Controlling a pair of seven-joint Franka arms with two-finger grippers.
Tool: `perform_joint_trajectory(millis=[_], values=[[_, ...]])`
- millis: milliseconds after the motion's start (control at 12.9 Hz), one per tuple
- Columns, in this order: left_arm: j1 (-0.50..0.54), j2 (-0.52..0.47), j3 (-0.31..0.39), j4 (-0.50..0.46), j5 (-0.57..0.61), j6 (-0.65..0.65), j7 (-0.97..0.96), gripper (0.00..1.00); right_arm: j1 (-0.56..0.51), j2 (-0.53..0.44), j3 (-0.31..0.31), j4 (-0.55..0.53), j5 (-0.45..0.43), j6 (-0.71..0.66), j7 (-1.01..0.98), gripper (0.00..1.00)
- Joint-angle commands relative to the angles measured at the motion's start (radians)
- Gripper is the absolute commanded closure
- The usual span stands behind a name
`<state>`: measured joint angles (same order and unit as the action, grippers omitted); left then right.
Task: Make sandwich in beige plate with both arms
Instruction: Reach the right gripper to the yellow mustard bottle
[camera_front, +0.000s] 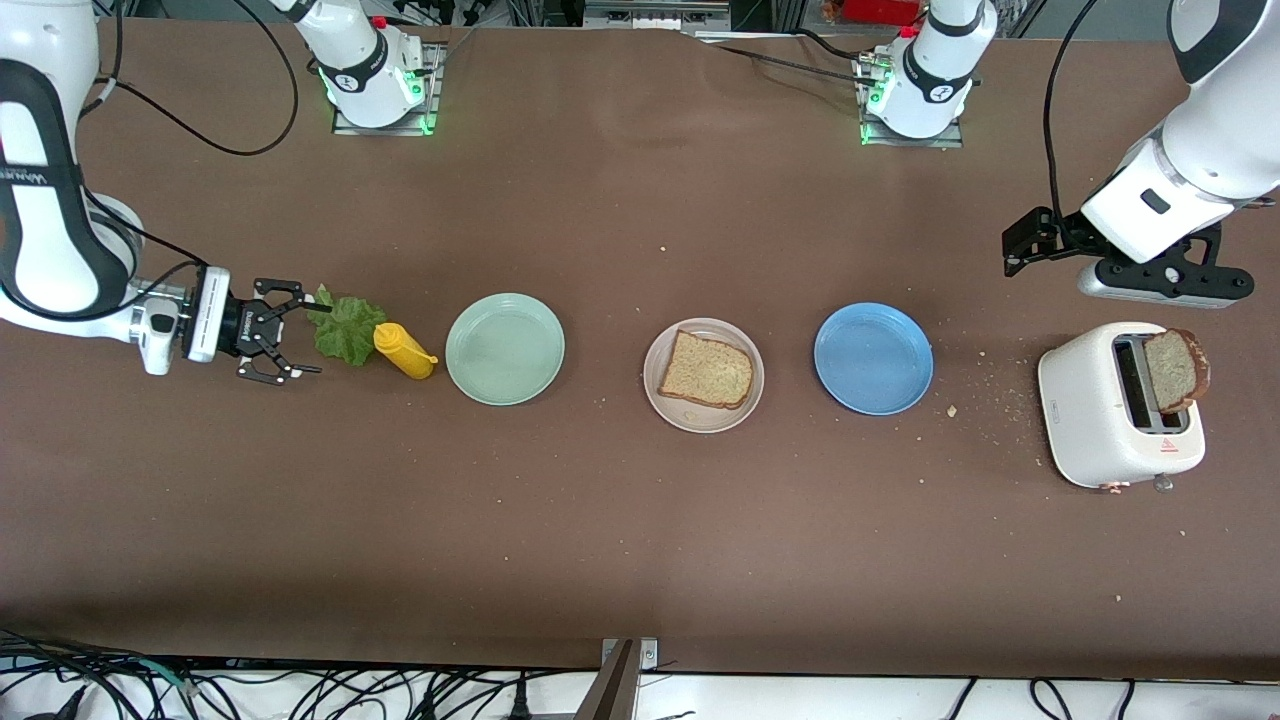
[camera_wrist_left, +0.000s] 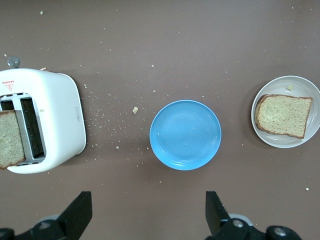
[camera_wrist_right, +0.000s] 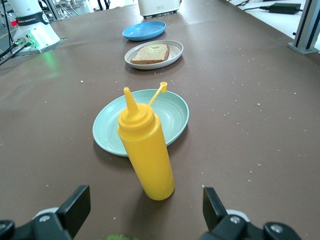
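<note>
Across the brown table (camera_front: 640, 540) a row of things is lying between the two arms. At the left arm's end a white toaster (camera_front: 1118, 405) is standing with a slice of toast (camera_front: 1175, 368) sticking up out of one slot, crumbs scattered around it. Above and just past the toaster, the left gripper (camera_front: 1025, 250) is hovering with its fingers (camera_wrist_left: 80, 212) spread wide and holding nothing. Toward the right arm's end, the right gripper (camera_front: 285, 335) is sitting low over the table, jaws wide apart, its fingertips right at the edge of a ruffled green lettuce leaf (camera_front: 345, 328) without closing on it. Moving along the row from the toaster, a blue plate (camera_front: 873, 358) is lying bare, then the beige plate (camera_front: 745, 395) is sitting at the middle of the table, carrying a single bread slice (camera_front: 705, 370) flat on it, the only part of the sandwich in place. Next a mint-green plate (camera_front: 505, 349) is resting, holding nothing. Just beside it, between that plate and the lettuce, a yellow squeeze bottle (camera_front: 403, 350) is standing upright with its cap flipped open.
</note>
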<state>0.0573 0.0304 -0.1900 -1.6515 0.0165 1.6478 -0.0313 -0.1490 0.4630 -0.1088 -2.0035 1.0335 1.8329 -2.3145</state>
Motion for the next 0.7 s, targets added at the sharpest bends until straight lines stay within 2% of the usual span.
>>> perform_joint_trajectory(millis=[0,387,618], values=[[0.004,0.01,-0.002,0.027,0.0,-0.022,0.016,0.0,-0.015,0.066,0.014,0.017,0.071,-0.036,-0.114,0.0],[0.001,0.011,-0.002,0.027,0.0,-0.022,0.007,0.0,-0.014,0.144,0.018,0.058,0.12,-0.119,-0.203,0.0],[-0.007,0.011,-0.002,0.027,0.0,-0.022,0.004,0.0,-0.014,0.186,0.046,0.074,0.152,-0.127,-0.244,0.0]])
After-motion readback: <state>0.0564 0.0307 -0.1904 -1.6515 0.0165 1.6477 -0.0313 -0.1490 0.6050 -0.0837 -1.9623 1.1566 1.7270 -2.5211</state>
